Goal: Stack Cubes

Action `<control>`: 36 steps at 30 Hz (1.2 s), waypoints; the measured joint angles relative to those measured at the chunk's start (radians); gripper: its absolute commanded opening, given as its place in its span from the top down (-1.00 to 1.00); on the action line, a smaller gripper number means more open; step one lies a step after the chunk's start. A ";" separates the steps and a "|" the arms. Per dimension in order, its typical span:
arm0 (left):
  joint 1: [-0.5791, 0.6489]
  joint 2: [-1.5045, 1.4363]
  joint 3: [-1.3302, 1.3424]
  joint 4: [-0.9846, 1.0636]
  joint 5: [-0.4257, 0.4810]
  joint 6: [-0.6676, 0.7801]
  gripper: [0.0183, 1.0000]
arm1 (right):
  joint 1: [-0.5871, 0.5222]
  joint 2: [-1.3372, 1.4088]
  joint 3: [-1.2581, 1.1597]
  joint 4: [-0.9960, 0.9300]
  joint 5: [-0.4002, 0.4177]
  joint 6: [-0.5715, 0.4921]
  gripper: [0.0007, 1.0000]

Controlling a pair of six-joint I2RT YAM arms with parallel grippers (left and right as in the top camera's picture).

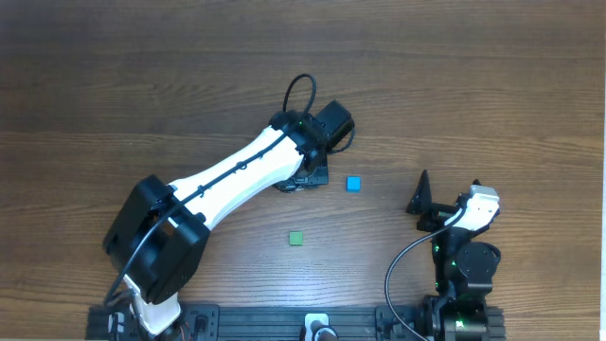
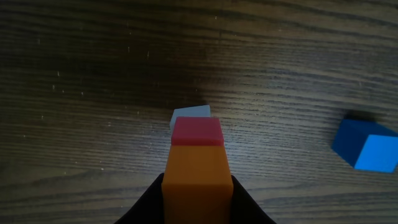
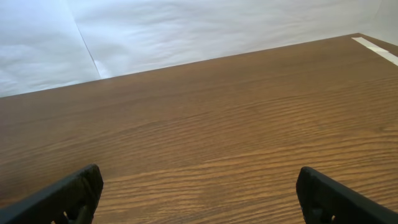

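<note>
My left tool point(image 2: 198, 208) grips the orange plastic cube point(image 2: 198, 175), stacked on a red plastic cube point(image 2: 197, 131) and a pale grey cube point(image 2: 189, 114) mid-tabletop point(image 1: 114, 85). A blue plastic cube point(image 2: 367, 147) sits near the stack. My right tool point(image 3: 199, 194) is open.

orange cube point(image 2: 197, 177): the left wrist view's edge is cutting off its near end
red cube point(image 2: 197, 132): the orange cube is covering most of it
grey cube point(image 2: 188, 114): only a corner is peeking out behind the red cube
left gripper point(image 2: 197, 202): fingers are showing as dark slivers; from above, the left arm point(image 1: 237, 175) is hiding it
right gripper point(image 3: 199, 190): the edge is cropping both fingers
</note>
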 measured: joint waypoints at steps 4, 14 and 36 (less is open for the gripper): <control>0.000 0.000 0.000 0.000 -0.003 0.000 0.91 | 0.000 0.000 0.000 0.000 0.000 0.000 -0.98; 0.000 0.000 0.000 0.019 -0.003 0.000 0.90 | 0.000 0.000 0.000 0.000 0.000 0.000 -0.98; 0.000 0.000 0.000 0.016 -0.019 -0.011 0.88 | 0.000 0.000 0.000 0.000 0.000 0.000 -0.98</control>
